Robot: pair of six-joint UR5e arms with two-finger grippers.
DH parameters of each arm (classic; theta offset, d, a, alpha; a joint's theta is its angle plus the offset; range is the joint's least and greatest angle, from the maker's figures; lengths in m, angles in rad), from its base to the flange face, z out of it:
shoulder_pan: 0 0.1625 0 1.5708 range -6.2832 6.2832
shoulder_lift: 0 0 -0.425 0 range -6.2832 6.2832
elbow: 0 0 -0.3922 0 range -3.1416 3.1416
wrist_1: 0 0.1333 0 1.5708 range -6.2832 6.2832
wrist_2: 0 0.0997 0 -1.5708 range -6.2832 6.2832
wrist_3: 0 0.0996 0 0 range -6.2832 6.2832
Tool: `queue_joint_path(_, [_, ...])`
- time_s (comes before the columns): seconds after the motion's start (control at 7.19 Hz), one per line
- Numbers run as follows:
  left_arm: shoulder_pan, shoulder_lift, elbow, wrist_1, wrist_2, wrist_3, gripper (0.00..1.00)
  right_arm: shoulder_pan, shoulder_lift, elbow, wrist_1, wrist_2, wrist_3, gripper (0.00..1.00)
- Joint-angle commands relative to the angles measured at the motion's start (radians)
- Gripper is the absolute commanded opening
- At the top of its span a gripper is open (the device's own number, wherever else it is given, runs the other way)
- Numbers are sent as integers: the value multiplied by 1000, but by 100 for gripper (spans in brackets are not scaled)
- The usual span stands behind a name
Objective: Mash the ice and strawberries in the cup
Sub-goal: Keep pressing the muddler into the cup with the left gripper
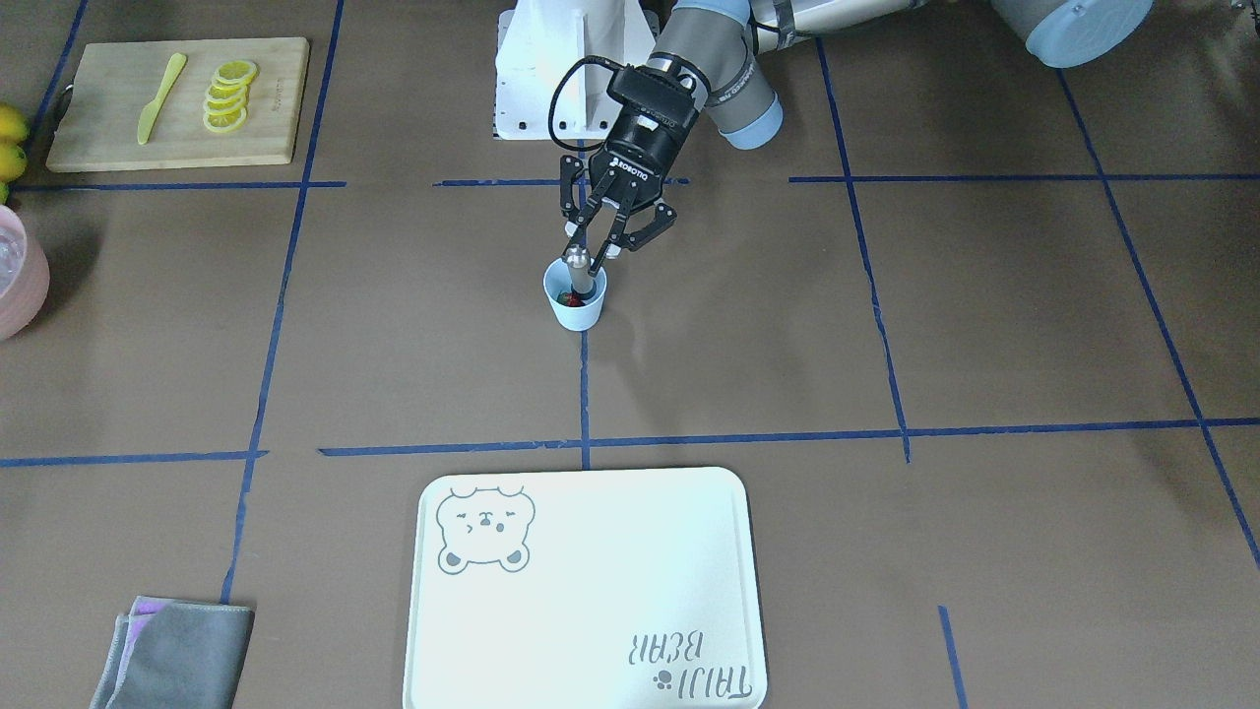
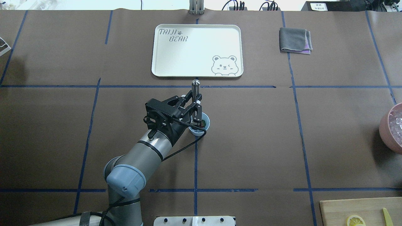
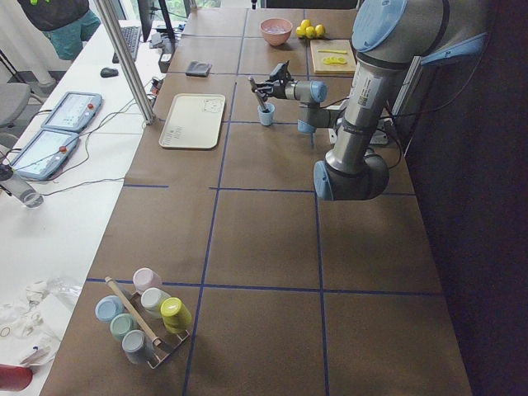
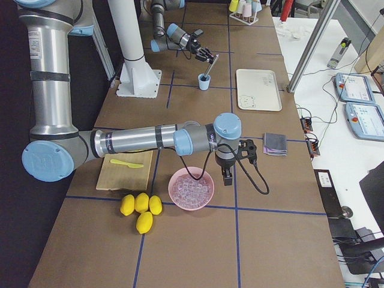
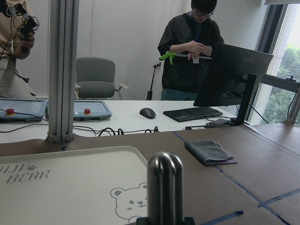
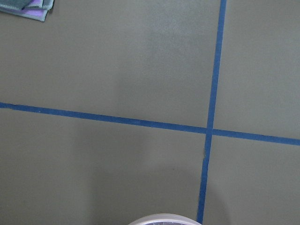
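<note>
**Q:** Where is the cup, and what does it contain?

**A:** The pale blue cup (image 1: 574,303) stands upright on the brown bench (image 1: 886,325), on a blue tape line near the middle. It is between the robot base and the white tray (image 1: 591,611), and apart from both. Something red, the strawberry (image 1: 565,295), shows inside at the rim. Ice inside the cup cannot be made out.

**Q:** What is the state of the left pincer?

**A:** The left pincer (image 1: 593,246) sits directly above the cup, clamped on a metal muddler (image 1: 581,272). The lower end of the muddler is inside the cup. The rod is tilted, with its rounded upper end leaning toward the tray. In the left wrist view this rounded end fills the lower centre of the picture.

**Q:** And the right pincer?

**A:** The right pincer (image 4: 227,173) shows only in the exterior right view, so I cannot tell whether its fingers are apart or together. It hangs just beside the pink bowl (image 4: 172,191), well apart from the cup. The right wrist view shows bare bench, crossed tape lines and a sliver of the bowl rim.

**Q:** What else is on the bench?

**A:**
- The pink bowl holds clear cubes (image 4: 192,187).
- Four whole lemons (image 4: 141,210) lie next to the bowl.
- A wooden cutting board (image 1: 98,138) at one corner carries a row of lemon slices (image 1: 228,96) and a yellow knife (image 1: 160,96).
- A folded grey cloth (image 1: 182,655) lies near the tray.
- The tray carries a bear drawing and the words TAIJI BEAR.
</note>
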Motion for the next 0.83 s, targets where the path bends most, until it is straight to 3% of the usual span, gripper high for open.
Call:
queue_joint_path(0.0, [0, -1, 4, -1, 4, 0, 0, 0, -3, -1, 0, 0, 0, 100])
queue_joint_path(0.7, [-11, 8, -111, 7, -7, 17, 0, 0, -6, 2, 0, 1, 0, 100])
